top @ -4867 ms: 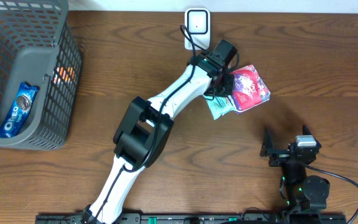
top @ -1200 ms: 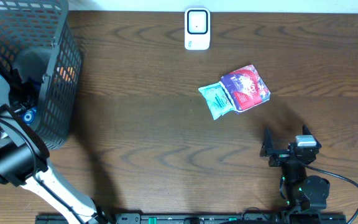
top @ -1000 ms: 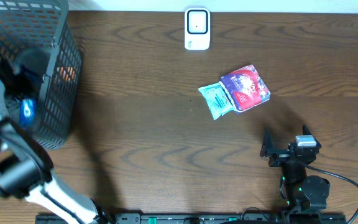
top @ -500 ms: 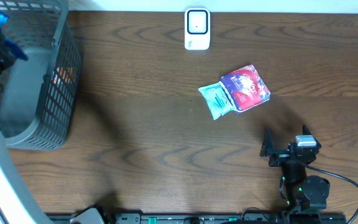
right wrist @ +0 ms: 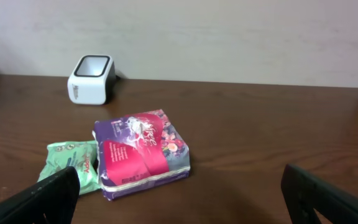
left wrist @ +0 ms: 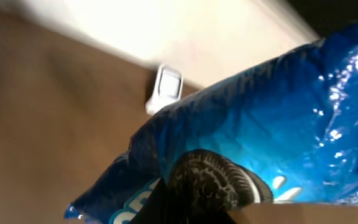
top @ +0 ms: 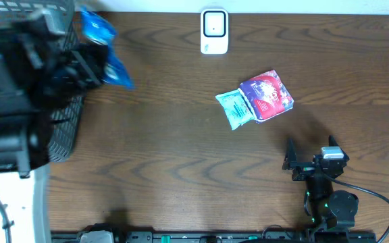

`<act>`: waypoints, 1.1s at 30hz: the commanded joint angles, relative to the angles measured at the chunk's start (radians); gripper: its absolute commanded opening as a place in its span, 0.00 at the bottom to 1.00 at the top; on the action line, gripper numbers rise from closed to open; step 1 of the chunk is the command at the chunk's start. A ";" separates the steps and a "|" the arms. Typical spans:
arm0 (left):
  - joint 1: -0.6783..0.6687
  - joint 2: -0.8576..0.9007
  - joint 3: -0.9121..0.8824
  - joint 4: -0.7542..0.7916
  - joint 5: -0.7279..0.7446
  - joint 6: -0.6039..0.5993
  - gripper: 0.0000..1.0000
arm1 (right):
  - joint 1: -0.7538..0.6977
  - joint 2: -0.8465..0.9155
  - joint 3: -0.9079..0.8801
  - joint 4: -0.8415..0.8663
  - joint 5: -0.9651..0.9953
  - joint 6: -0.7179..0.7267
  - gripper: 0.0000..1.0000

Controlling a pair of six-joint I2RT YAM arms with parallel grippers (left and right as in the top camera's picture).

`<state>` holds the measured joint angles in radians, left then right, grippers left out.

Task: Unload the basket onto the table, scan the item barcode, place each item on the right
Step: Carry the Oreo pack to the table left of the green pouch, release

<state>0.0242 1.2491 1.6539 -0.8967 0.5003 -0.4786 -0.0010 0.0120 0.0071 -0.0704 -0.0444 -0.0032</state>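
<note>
A blue cookie packet [top: 104,47] hangs above the worktop [top: 167,169] at about 10 o'clock in the overhead view, clamped tight in the left tool [top: 86,64], its long axis running roughly from 11 to 5 o'clock, with motion blur softening its edges. It sits just off the 3 o'clock side of the grey basket [top: 59,128], well apart from the white scanner [top: 214,30] at 12 o'clock. The left arm [top: 9,108] looms large and blurred over the basket, raised close to the overhead camera, with its white lower section rising from 7 o'clock. Only the left wrist view shows the wrapper's printed cookie, with the scanner small beyond it at 11 o'clock. Only the right wrist view shows the scanner's side, and it shows nothing of the blue packet. A purple pack [top: 267,94] touches a green pack [top: 235,108] near the centre. The right tool [top: 310,152] rests at 5 o'clock, spread wide and holding nothing
</note>
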 commanded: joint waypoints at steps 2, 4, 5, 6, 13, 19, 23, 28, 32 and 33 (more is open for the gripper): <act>-0.147 0.070 -0.030 -0.079 -0.310 -0.350 0.07 | -0.007 -0.005 -0.002 -0.004 0.005 0.017 0.99; -0.216 0.113 -0.030 -0.107 -0.393 -0.417 0.07 | -0.007 -0.005 -0.002 -0.004 0.005 0.017 0.99; -0.252 0.141 -0.030 -0.111 -0.417 -0.425 0.07 | -0.007 -0.005 -0.002 -0.004 0.005 0.017 0.99; -0.280 0.167 -0.030 -0.109 -0.423 -0.425 0.07 | -0.007 -0.005 -0.002 -0.004 0.005 0.017 0.99; -0.431 0.396 -0.030 -0.097 -0.424 -0.529 0.07 | -0.007 -0.005 -0.002 -0.004 0.005 0.017 0.99; -0.501 0.608 -0.030 -0.043 -0.421 -0.679 0.07 | -0.007 -0.005 -0.002 -0.004 0.006 0.017 0.99; -0.532 0.716 -0.030 0.032 -0.378 -0.680 0.07 | -0.007 -0.005 -0.002 -0.004 0.005 0.017 0.99; -0.570 0.810 -0.030 0.157 -0.351 -0.713 0.07 | -0.007 -0.005 -0.002 -0.004 0.005 0.017 0.99; -0.603 0.849 -0.030 0.265 -0.351 -0.713 0.08 | -0.007 -0.005 -0.002 -0.004 0.005 0.017 0.99; -0.612 0.852 -0.030 0.282 -0.351 -0.713 0.08 | -0.007 -0.005 -0.002 -0.004 0.005 0.017 0.99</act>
<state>-0.5667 2.0918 1.6260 -0.6353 0.1432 -1.1751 -0.0010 0.0120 0.0071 -0.0704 -0.0444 -0.0032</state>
